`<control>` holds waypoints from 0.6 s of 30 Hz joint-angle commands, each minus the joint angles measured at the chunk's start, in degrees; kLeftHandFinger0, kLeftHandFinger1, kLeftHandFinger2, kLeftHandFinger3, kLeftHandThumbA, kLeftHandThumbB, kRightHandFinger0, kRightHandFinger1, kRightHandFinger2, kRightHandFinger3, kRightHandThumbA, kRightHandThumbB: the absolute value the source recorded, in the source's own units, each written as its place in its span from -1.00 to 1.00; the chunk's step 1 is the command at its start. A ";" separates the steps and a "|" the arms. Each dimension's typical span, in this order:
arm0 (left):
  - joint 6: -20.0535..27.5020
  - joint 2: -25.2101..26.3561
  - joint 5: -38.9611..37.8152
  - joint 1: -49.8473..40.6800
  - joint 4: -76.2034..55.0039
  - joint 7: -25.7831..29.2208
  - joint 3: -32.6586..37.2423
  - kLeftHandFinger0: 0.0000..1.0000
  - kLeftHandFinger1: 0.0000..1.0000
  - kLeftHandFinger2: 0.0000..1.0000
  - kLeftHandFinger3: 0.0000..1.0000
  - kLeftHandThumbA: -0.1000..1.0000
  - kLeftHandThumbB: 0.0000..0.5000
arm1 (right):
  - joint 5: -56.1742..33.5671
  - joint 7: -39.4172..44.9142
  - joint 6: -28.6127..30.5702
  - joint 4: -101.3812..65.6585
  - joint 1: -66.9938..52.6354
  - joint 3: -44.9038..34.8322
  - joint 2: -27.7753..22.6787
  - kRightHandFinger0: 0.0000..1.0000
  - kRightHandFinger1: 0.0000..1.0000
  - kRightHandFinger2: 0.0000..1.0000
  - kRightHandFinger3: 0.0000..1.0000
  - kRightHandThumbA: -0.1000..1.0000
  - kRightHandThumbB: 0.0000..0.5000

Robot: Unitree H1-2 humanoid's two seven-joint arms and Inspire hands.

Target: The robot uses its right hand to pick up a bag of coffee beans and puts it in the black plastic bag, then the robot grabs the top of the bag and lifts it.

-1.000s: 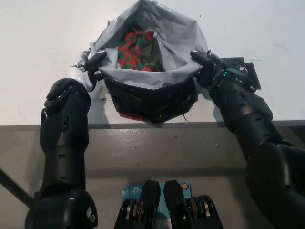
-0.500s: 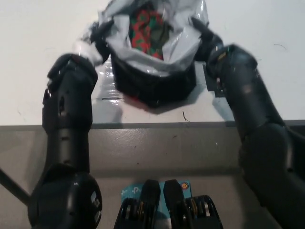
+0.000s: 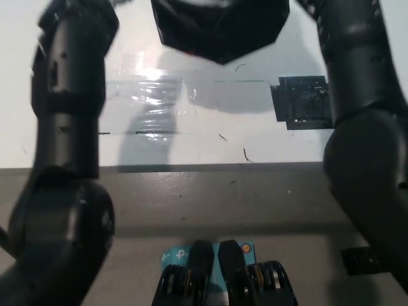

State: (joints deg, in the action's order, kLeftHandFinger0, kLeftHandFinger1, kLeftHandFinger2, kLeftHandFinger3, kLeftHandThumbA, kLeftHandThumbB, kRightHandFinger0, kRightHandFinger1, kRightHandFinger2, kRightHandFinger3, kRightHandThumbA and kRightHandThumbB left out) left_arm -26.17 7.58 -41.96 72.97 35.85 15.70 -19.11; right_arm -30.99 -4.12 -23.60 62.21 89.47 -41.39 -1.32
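The black plastic bag (image 3: pixel 220 29) hangs above the white table (image 3: pixel 57 153); only its dark bottom shows at the picture's top edge, casting a shadow below. The coffee bean bag is hidden from view. My left arm (image 3: pixel 67 95) rises along the left side and my black right arm (image 3: pixel 357 70) along the right, both reaching up beside the bag. Both hands are past the top edge of the picture, so their hold on the bag cannot be seen.
A shiny patch of clear tape (image 3: pixel 153 102) lies on the table under the bag. A dark square mat (image 3: pixel 303 102) sits at the right, next to my right arm. The table's front edge (image 3: pixel 204 167) runs across the middle.
Both arms have gone up and the bag has risen off the table, its open top and both hands leaving the picture. The tape and dark mat underneath are now uncovered.
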 commanded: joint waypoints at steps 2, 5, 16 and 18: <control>-0.75 6.89 -10.15 14.52 -3.19 3.45 5.08 -1.00 -0.38 0.76 1.00 -1.00 -0.84 | -3.78 1.87 -3.32 -3.19 14.62 4.89 -4.51 -1.00 -0.65 0.37 1.00 -1.00 -0.88; -0.75 7.65 -9.99 15.66 -2.82 3.71 5.82 -1.00 -0.38 0.75 1.00 -1.00 -0.85 | -3.85 1.53 -3.32 -2.90 15.10 5.42 -4.49 -1.00 -0.61 0.42 1.00 -1.00 -0.89; -0.75 8.70 -12.84 11.46 -4.77 7.26 9.60 -1.00 -0.42 0.74 1.00 -1.00 -0.93 | -3.67 0.51 -3.32 -4.34 10.80 8.50 -1.42 -1.00 -0.63 0.42 1.00 -1.00 -0.86; -0.75 8.93 -12.83 11.05 -4.24 7.25 9.80 -1.00 -0.42 0.75 1.00 -1.00 -0.92 | -3.17 0.66 -2.57 -3.31 10.29 8.68 -1.00 -1.00 -0.62 0.44 1.00 -1.00 -0.84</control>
State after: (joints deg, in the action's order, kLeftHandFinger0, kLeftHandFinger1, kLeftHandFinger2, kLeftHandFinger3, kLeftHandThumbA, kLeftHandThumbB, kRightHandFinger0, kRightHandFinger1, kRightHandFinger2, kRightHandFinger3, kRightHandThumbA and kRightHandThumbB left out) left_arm -26.26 14.47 -51.36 81.26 33.24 21.37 -10.19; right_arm -32.81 -4.44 -26.42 60.14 96.55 -33.85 -3.47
